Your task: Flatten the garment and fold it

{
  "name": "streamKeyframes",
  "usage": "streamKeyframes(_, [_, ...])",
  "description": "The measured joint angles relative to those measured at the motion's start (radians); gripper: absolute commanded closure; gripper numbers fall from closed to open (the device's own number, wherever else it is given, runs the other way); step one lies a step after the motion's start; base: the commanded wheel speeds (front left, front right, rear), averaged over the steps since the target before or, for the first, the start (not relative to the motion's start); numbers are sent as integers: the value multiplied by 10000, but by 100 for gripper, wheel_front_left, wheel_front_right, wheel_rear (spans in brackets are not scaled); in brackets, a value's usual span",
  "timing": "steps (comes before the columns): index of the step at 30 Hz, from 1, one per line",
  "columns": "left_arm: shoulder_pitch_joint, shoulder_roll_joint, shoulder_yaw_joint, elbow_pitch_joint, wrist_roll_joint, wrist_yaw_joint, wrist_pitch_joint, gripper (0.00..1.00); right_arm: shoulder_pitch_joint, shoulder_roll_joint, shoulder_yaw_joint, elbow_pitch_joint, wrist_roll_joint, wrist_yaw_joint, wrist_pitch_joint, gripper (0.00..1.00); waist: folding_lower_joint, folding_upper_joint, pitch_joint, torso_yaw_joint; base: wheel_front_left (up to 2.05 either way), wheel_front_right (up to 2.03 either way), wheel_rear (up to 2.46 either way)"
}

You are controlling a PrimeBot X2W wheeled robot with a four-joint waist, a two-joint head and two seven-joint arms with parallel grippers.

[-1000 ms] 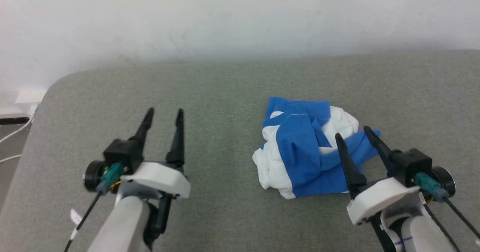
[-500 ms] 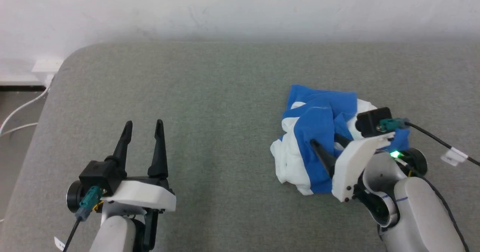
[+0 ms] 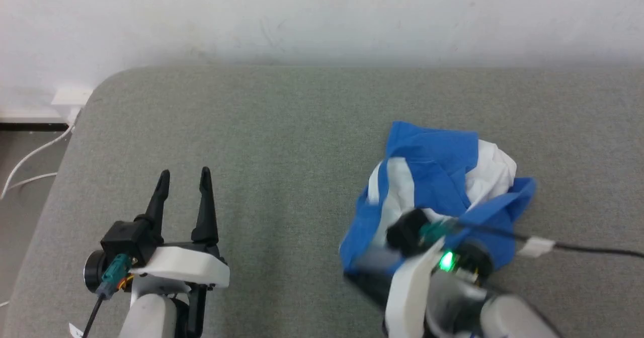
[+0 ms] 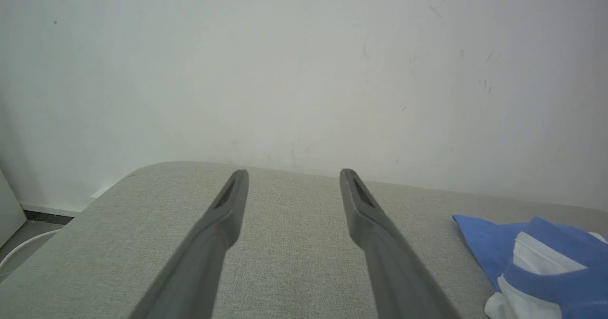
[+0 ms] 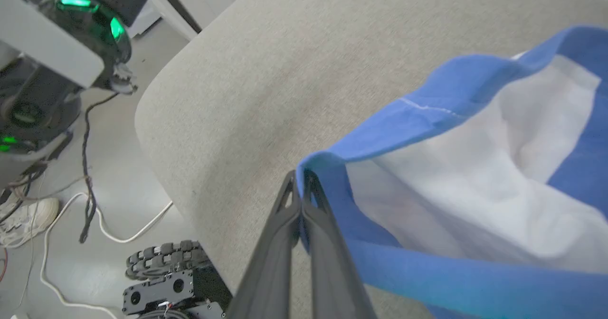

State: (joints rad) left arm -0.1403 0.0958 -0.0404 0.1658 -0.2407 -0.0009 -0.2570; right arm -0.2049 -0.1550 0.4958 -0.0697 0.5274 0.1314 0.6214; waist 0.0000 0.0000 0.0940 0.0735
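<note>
**Left fingers spread above the pad**

The left gripper (image 4: pixel 293 174) holds its two dark fingers (image 4: pixel 221 229) wide apart, and the grey pad (image 4: pixel 294 262) shows between them. They point toward a white wall (image 4: pixel 304 72). The garment (image 4: pixel 536 257) lies crumpled at the view's lower right, blue folds over white, clear of both fingers. A white cable (image 4: pixel 12 259) curves past the pad's rounded corner.
</note>
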Motion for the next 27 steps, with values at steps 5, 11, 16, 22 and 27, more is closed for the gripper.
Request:
streamKeyframes(5, [26, -157, 40, 40, 123, -119, 0, 0, 911, -625, 1367, 63, 257, 0, 1003, 100, -1, 0, -154, -118, 0, 0, 0])
streamKeyframes(11, [159, -253, 73, 230, 153, -322, 0, 0, 1420, -608, 740, 109, 84, 0, 637, 0, 0, 0, -221, -226, 0, 0, 0])
streamKeyframes(16, [158, -293, -46, 320, 222, -522, 0, 0, 1749, -391, -1260, -529, -775, 0, -732, 0, -1, 0, -245, -345, 0, 0, 0])
streamKeyframes(22, [-265, -337, -880, 485, 232, -825, 0, 0, 2182, 384, -3944, -1106, -2268, 0, -2452, 0, 0, 0, -195, -646, 0, 0, 0])
streamKeyframes(27, [-1619, -403, -2571, 1057, 249, -1129, 148, 0, 2215, 731, -5183, -1066, -3463, 0, -3802, 0, 0, 0, -85, -958, 0, 0, 0])
